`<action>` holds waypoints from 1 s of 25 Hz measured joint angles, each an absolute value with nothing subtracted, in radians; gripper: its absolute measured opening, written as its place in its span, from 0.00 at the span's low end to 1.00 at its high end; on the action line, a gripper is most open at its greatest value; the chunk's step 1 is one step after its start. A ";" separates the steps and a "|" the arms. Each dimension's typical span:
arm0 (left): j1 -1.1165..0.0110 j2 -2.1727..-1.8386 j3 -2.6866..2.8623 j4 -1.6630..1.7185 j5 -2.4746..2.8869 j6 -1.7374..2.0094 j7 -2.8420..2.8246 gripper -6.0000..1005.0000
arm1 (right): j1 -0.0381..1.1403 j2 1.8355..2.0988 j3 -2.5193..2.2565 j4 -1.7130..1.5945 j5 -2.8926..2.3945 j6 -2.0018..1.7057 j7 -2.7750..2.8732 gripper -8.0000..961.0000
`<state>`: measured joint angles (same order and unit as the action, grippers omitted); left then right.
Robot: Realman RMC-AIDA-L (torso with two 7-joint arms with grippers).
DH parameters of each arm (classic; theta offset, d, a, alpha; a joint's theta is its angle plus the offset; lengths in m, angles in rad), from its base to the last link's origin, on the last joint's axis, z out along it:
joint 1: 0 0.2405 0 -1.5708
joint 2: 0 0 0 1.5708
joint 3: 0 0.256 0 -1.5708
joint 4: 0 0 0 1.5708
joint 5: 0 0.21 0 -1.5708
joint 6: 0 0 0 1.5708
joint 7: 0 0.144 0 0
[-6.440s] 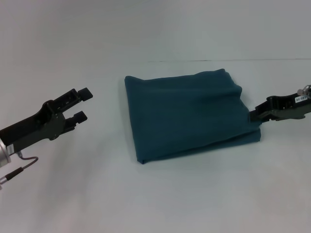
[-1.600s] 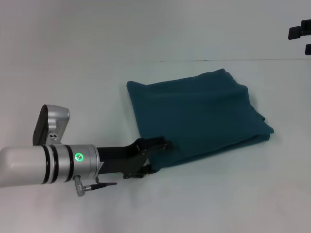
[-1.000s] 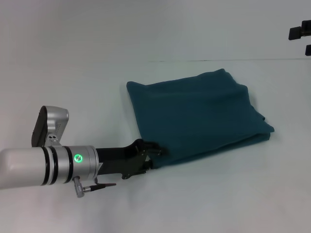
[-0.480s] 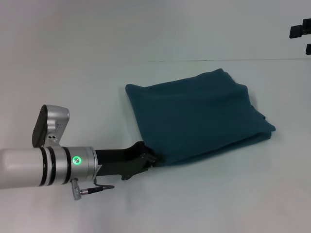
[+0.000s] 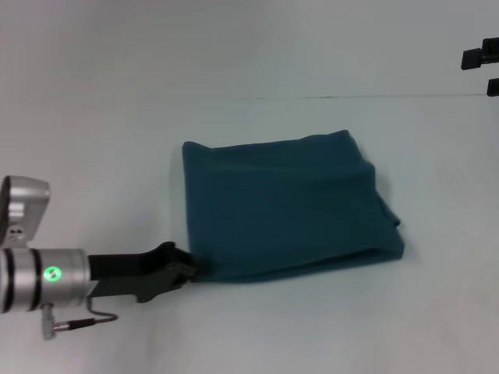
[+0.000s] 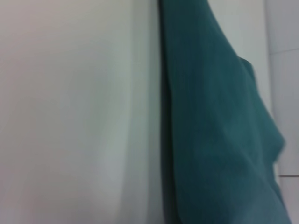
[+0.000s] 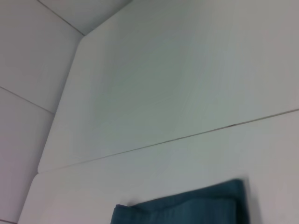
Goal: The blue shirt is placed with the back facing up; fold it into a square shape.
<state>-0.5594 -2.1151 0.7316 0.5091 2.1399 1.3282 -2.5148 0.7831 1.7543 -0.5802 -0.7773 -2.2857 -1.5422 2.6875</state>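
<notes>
My left gripper [image 5: 189, 269] pinches the near-left corner of the blue shirt [image 5: 284, 206], which lies folded mid-table, soft, light and limp, so I judge it best held by corners or edges, while my right gripper [image 5: 487, 66], apparently open, hangs far right.

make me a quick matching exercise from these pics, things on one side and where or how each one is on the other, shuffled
Things:
1. blue shirt
2. left pincer
3. right pincer
4. table

Place or state:
A. raised at the far right edge of the head view, away from the cloth
B. folded into a rough rectangle, lying flat
C. white, bare around the cloth
D. low at the cloth's near left corner

Pairs: 1-B, 2-D, 3-A, 4-C
</notes>
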 joint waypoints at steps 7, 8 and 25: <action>-0.542 -2.097 0.628 0.549 2.278 1.360 -2.523 0.07 | 0.790 1.757 -0.585 -0.768 -2.286 -1.546 2.688 0.89; -0.542 -2.095 0.621 0.549 2.285 1.360 -2.523 0.07 | 0.790 1.757 -0.585 -0.765 -2.286 -1.546 2.688 0.89; -0.468 -2.072 0.448 0.754 2.280 1.543 -2.558 0.33 | 0.788 1.756 -0.592 -0.753 -2.287 -1.541 2.687 0.89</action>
<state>-0.4682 -2.0718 0.4480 0.7538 2.2804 1.5433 -2.5578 0.7881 1.7561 -0.5925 -0.7528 -2.2867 -1.5409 2.6873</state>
